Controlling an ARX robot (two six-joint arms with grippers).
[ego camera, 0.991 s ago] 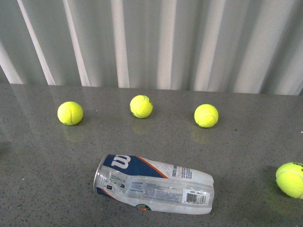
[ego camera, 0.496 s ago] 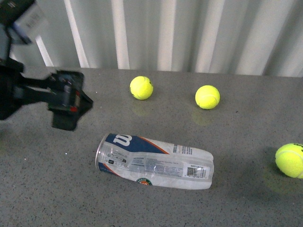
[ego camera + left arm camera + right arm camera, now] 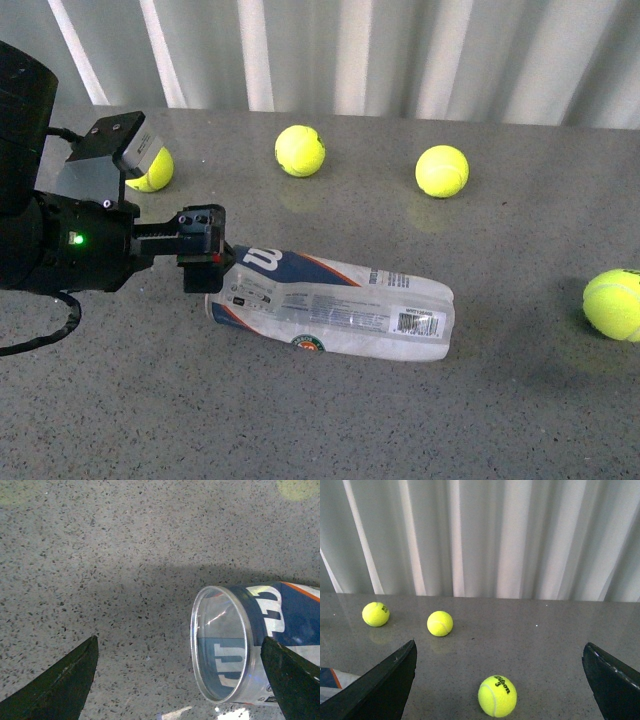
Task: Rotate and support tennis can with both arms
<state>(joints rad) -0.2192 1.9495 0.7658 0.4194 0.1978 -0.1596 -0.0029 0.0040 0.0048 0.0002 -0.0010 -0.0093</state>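
Note:
The tennis can (image 3: 340,305) lies on its side on the grey table, its metal-rimmed end to the left and its white, dark-blue label with the W logo facing up. My left gripper (image 3: 205,252) is open at that rimmed end. In the left wrist view the rim (image 3: 220,645) sits between the open fingers (image 3: 62,680), close to one of them, and the gripper (image 3: 178,638) holds nothing. My right gripper (image 3: 498,643) is open and empty above the table, outside the front view. A corner of the can (image 3: 332,680) shows at the edge of the right wrist view.
Tennis balls lie on the table: one half hidden behind the left arm (image 3: 152,170), two at the back (image 3: 300,150) (image 3: 442,170), and one at the right edge (image 3: 612,305). The last one lies below the right gripper (image 3: 497,696). A white pleated curtain (image 3: 400,50) backs the table.
My left arm has come in from the left and lowered; its open gripper now sits at the can's rimmed end. The can has not turned.

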